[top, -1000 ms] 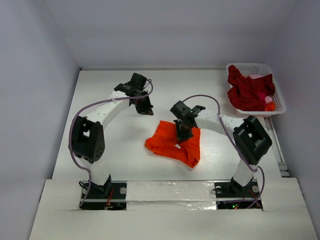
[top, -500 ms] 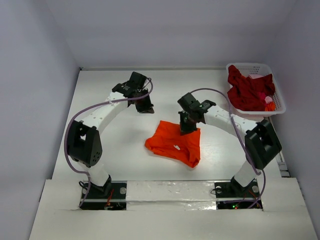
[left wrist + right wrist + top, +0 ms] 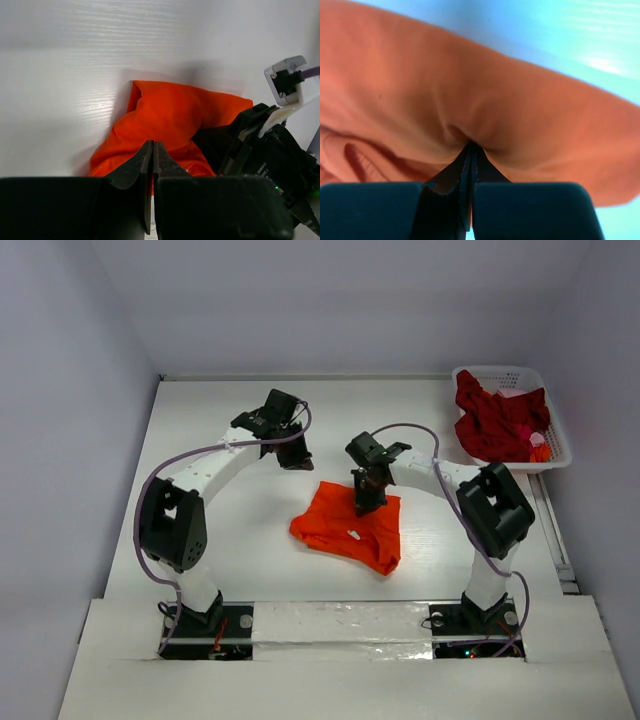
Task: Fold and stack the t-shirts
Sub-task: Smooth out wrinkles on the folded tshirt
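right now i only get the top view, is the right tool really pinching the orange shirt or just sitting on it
observer: Its wrist view shows the right tool shut, with the orange shirt puckering into the closed tips, so it looks pinched.
operator: and the left tool, got anything in it
observer: No. The left wrist view shows the left tool shut on nothing, above the bare table, with the shirt lying beyond its tips.

Robotics lab cell, bare white walls [image 3: 330,300], white table [image 3: 400,410], bolted-down robot arms [image 3: 215,465]
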Robot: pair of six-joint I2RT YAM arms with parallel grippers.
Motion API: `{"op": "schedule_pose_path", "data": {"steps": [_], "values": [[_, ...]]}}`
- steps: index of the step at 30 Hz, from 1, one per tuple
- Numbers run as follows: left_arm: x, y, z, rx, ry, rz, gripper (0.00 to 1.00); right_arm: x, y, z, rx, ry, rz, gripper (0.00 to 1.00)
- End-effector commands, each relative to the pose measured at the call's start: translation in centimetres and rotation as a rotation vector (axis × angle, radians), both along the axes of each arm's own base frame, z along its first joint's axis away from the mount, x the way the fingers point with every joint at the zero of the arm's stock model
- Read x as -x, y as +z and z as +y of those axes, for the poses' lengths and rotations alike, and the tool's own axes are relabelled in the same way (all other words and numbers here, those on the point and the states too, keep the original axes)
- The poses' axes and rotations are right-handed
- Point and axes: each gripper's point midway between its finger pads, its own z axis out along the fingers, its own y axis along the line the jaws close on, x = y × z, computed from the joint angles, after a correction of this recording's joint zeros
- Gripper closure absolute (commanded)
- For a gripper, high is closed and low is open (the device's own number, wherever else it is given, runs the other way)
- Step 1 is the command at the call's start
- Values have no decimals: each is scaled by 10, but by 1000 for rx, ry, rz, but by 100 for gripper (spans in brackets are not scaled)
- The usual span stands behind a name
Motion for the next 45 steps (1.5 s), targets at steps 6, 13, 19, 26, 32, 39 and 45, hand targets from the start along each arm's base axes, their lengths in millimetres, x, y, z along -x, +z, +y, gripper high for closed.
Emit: {"op": "schedule_pose_path", "data": {"steps": [6,13,19,26,32,39,45], "values": [[-1,-3,-19,35,-31,-35,100,-22,-1,19,-57,-4,-33,100],[10,-20,-29,23,-65,3,100,-39,-5,22,-87,-26,-18,100],[25,-33,-11,-42,-50,25,100,-69,-13,3,-67,-68,-18,100],[43,-44,9,-94,-26,44,100,-98,-14,-10,-37,-86,-31,100],[39,-47,5,-76,-15,32,92,-105,0,4,-103,-72,-43,100],[18,-47,-7,-60,-10,8,69,-96,-3,-4,-82,-62,-46,100],[-4,-50,-14,-75,-4,-27,68,-92,-4,-4,-92,-64,-40,100]]}}
